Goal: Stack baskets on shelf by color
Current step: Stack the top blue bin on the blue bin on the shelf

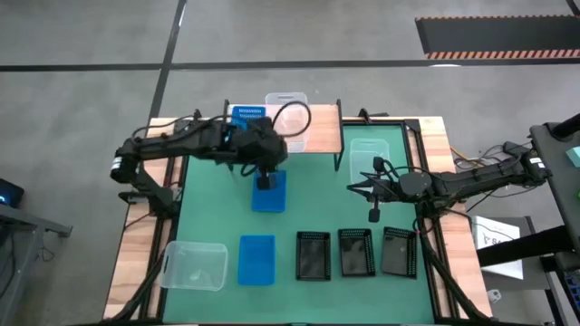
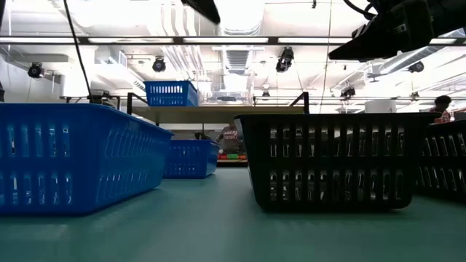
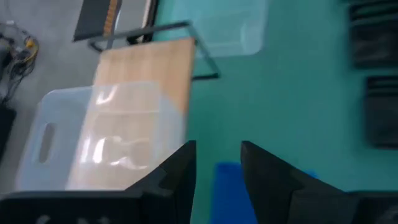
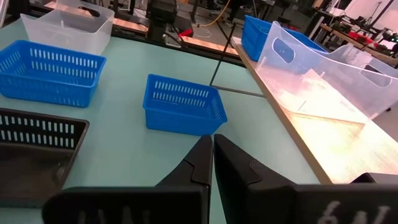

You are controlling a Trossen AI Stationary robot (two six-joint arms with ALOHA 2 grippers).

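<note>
Shelf [image 1: 322, 127] sitting at far edge of the table [image 1: 317, 208], light wood top on thin black legs. On it: one blue basket [image 1: 246, 115] at the left end, one clear basket [image 1: 288, 113] beside it, right part of the plank bare. In the right wrist view the clear one [image 4: 323, 65] is lying on the plank with the blue one [image 4: 258, 31] past it.

Rest of baskets on the table, all looking empty:
- blue one mid-table [image 1: 269, 192], just near of the shelf
- clear one [image 1: 366, 158] on the right, near the shelf's right end
- near row, left to right: clear [image 1: 194, 266], blue [image 1: 256, 259], then three black mesh ones [image 1: 314, 255], [image 1: 356, 252], [image 1: 399, 251] side by side

Left gripper [image 1: 264, 178] hanging right over the mid-table blue basket, arm reaching in from the left with the wrist bent down. Fingers [image 3: 180, 168] standing apart with a clear gap, gripping nothing; blue basket visible below between them.

Right gripper [image 1: 373, 215] hovering over bare table between the right clear basket and the black row, arm stretched in from the right. Fingers [image 4: 199, 168] pressed together, nothing in them.
</note>
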